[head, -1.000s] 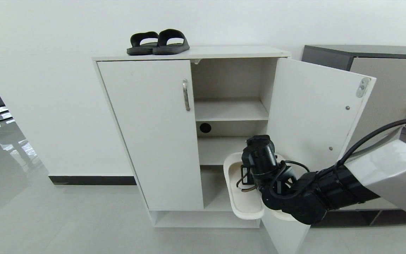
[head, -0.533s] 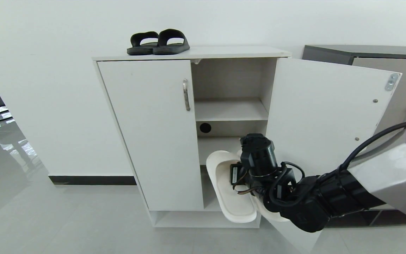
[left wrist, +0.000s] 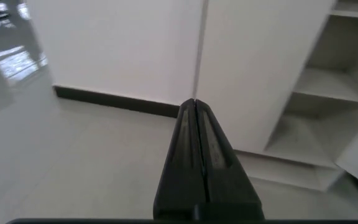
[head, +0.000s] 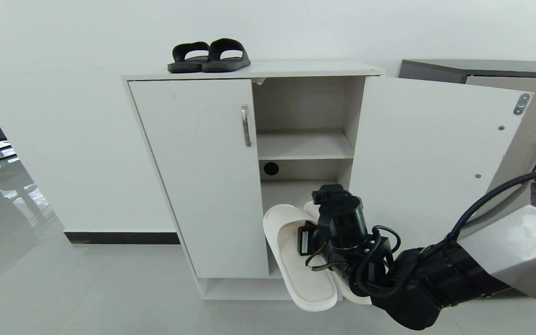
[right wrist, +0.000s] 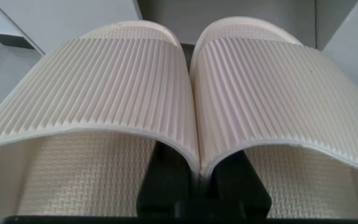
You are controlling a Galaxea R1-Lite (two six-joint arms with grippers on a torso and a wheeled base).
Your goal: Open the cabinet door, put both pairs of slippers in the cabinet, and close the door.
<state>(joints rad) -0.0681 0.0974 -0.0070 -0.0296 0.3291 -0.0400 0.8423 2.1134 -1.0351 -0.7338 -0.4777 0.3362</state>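
The white cabinet [head: 198,177] has its left door closed and its right door [head: 426,153] swung wide open. A pair of black slippers [head: 210,56] sits on the cabinet top. My right gripper [head: 319,242] is shut on a pair of white slippers [head: 296,260], holding them side by side in front of the lower opening, toes toward the shelves. In the right wrist view the gripper [right wrist: 196,177] pinches the inner strap edges of the white slippers [right wrist: 104,87] together. My left gripper [left wrist: 194,109] is shut and empty, low over the floor before the closed door.
Inside the cabinet are bare shelves [head: 303,144] and a round hole in the back panel [head: 271,168]. A grey cabinet [head: 505,79] stands to the right behind the open door. Pale floor [head: 86,288] spreads to the left.
My right arm has drawn the white slippers to the left, away from the middle shelf. The right door swung further open.
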